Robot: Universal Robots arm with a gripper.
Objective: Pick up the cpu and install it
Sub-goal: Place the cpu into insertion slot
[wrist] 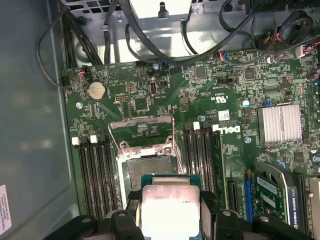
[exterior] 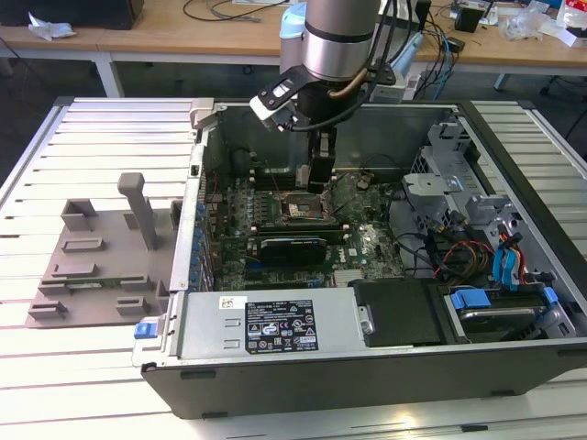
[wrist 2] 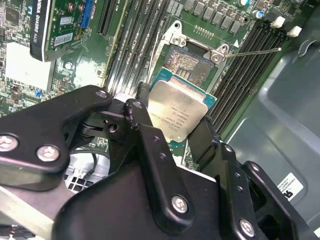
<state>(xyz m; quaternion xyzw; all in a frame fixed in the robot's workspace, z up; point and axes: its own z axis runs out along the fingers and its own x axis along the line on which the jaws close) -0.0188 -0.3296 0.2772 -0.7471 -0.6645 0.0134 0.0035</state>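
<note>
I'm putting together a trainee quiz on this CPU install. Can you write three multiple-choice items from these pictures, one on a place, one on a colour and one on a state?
1. Where is the cpu?
A) on the grey tray outside the case
B) between the fingers of the hand, by the socket
C) on the power supply

2. What colour is the cpu's top?
A) black
B) red
C) silvery

3. How is the socket's metal frame?
A) swung open
B) clamped over a chip
C) under a heatsink

Answers: B, both wrist views show fingers at its two edges; C, its top shines silvery; A, the frame stands raised and the socket lies bare.
</note>
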